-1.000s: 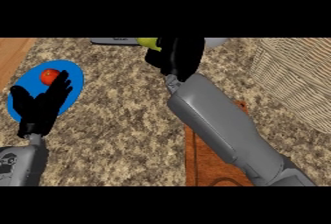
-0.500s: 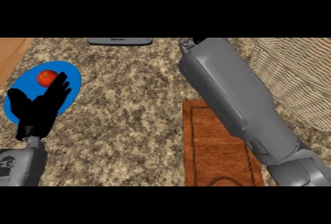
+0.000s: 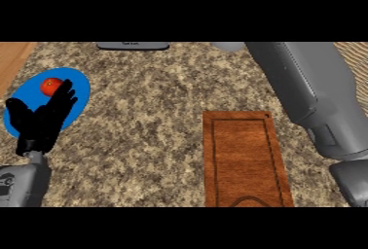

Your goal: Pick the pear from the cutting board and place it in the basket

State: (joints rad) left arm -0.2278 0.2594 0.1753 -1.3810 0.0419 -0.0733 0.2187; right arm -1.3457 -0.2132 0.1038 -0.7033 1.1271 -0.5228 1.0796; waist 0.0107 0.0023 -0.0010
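Observation:
The wooden cutting board (image 3: 244,160) lies on the counter right of centre, and nothing rests on it. No pear shows anywhere in the head view. My right forearm (image 3: 309,92) runs up along the right side and leaves the picture at the top, so its hand is out of sight. Only a sliver of the woven basket (image 3: 357,51) shows at the upper right edge, behind that arm. My left hand (image 3: 42,119) rests open at the left, fingers up.
A blue plate (image 3: 75,95) holding a red fruit (image 3: 50,85) lies at the far left, partly behind my left hand. A dark grey object (image 3: 133,45) sits at the counter's back edge. Speckled stone counter (image 3: 144,146) spreads between plate and board.
My right arm has swung further up and to the right; its hand, which held the pear a second ago, has passed out of the top of the view. The left hand barely moved.

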